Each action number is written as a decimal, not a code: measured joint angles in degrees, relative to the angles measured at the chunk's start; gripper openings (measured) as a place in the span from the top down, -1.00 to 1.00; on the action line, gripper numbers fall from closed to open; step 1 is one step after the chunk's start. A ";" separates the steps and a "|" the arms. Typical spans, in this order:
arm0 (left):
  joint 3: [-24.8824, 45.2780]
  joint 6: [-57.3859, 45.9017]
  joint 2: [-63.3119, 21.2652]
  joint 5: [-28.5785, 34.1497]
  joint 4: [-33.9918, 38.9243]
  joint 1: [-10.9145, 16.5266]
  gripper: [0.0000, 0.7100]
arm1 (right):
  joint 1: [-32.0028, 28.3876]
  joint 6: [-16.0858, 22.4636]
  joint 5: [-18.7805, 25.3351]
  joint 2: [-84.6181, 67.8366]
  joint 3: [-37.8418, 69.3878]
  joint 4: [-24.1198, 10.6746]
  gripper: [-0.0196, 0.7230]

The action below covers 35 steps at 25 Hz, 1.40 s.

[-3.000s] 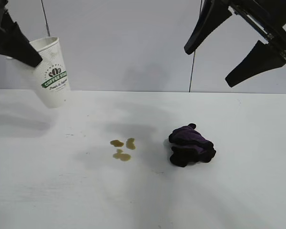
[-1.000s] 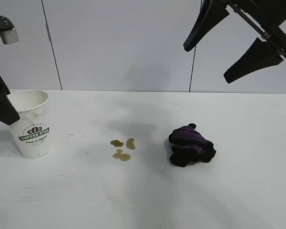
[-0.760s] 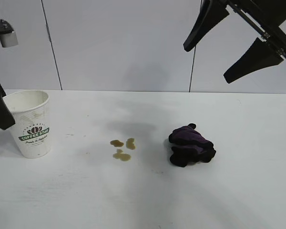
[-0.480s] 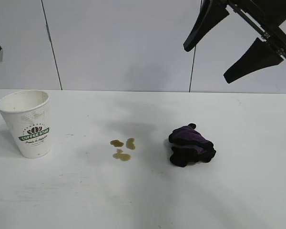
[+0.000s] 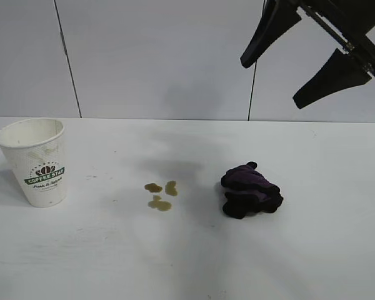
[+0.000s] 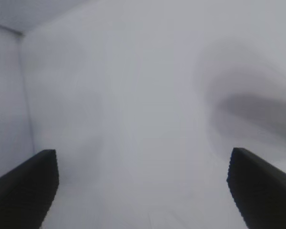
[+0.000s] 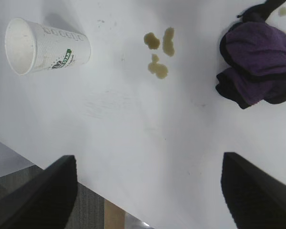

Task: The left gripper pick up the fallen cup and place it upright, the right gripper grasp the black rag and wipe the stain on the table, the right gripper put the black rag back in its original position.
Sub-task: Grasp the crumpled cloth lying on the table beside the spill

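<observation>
with the cup (image 5: 35, 161) standing upright on the table (image 5: 187, 262), well to the left of the stain (image 5: 160, 194) and free of any claw, the first step of the job looks finished. the left gripper (image 6: 143, 188) is out of the exterior view; its own wrist camera shows only its two fingers spread wide with nothing between them, over bare white surface.

the step in hand appears to be the handover to the wiping. the right gripper (image 5: 300, 65) hangs high above and to the right of the stain, over the far side of the table, its fingers parted and empty. the black rag (image 5: 250, 190) lies bunched on the tabletop just to the right of the stain, apart from it and untouched. the stain itself, three small brownish blotches close together, sits unwiped between cup and rag.

the next move, by this reading, calls for the right gripper to come down onto the rag, close on a raised fold of the cloth, then drag it left across the blotches. the rag's present spot is worth noting, since it must go back there.
</observation>
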 joint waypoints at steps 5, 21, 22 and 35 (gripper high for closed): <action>0.00 9.01 -12.71 -6.19 -16.00 1.02 -0.95 | 0.00 -0.12 0.00 0.00 0.00 0.00 -0.58; 5.17 20.71 -57.45 10.48 -33.93 1.02 -0.95 | 0.00 -1.41 1.13 0.00 0.00 0.00 -0.58; 7.10 20.17 -61.18 10.75 -33.99 1.02 -0.95 | 0.00 -1.41 1.13 0.00 0.00 0.00 -0.58; 31.79 -7.82 -80.79 25.81 -11.45 1.02 -0.95 | 0.00 -2.29 1.36 0.05 0.00 -0.19 -0.58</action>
